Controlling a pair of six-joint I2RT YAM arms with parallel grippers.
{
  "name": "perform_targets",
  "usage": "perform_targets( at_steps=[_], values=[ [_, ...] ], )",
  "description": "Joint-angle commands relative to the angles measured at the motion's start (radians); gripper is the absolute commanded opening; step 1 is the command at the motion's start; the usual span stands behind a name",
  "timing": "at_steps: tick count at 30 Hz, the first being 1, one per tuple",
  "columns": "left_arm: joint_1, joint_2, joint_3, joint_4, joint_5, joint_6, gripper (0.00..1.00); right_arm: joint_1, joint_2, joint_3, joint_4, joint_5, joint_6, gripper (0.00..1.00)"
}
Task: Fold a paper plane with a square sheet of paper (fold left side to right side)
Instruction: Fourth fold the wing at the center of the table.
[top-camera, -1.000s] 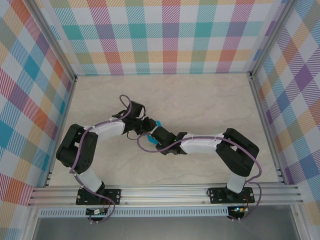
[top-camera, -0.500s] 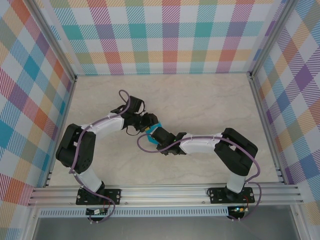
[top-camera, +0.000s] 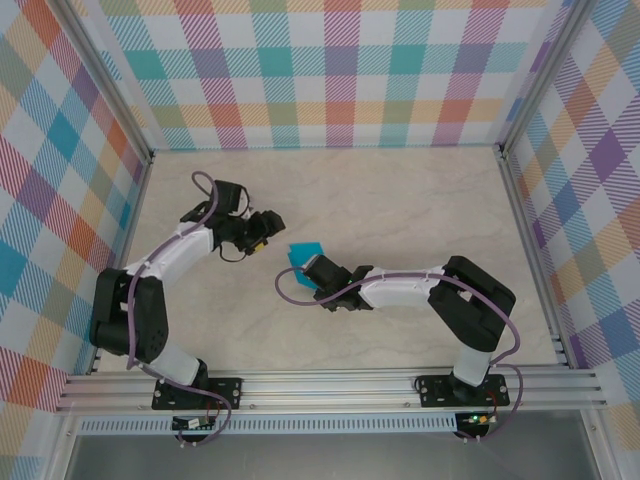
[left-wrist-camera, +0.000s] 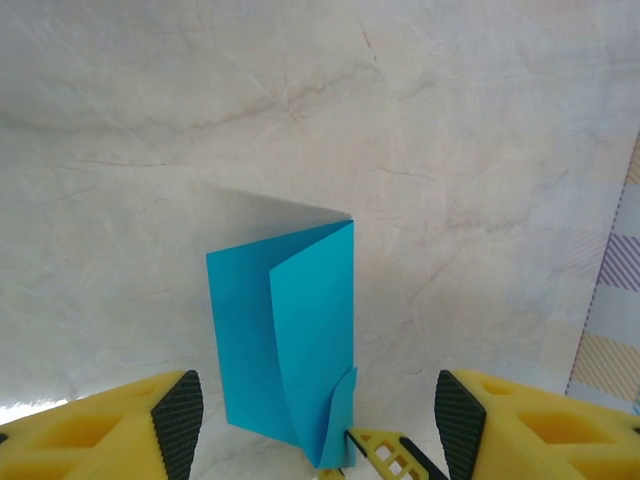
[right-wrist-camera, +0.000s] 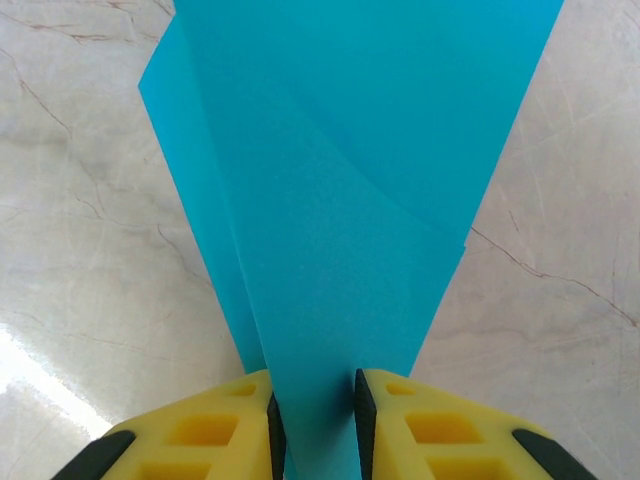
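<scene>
Clamping the folded square sheet of paper, right hand grips it; left hand spread apart nearby

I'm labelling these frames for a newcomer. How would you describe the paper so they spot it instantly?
On the marble-patterned table, find the right gripper near the middle. Pinched in it stands the folded teal-blue paper, the only solid blue thing on the tabletop.
</scene>
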Motion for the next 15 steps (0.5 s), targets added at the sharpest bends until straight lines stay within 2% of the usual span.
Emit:
perform_targets(
  at_steps=[1, 7, 15],
  values=[
    [0.013, -0.084, -0.093, -0.02, 0.017, 0.009, 0.67, 0.002, -0.006, -0.025, -0.001, -0.033, 0.034, 0.25],
    [-0.008, -0.174, -0.307, 0.104, 0.09, -0.075, 0.65, -0.045, -0.033, -0.028, -0.019, -0.161, 0.056, 0.22],
    [-0.074, -0.204, -0.377, 0.152, 0.07, -0.098, 0.62, -0.125, -0.077, -0.06, -0.004, -0.339, 0.091, 0.21]
  ],
)
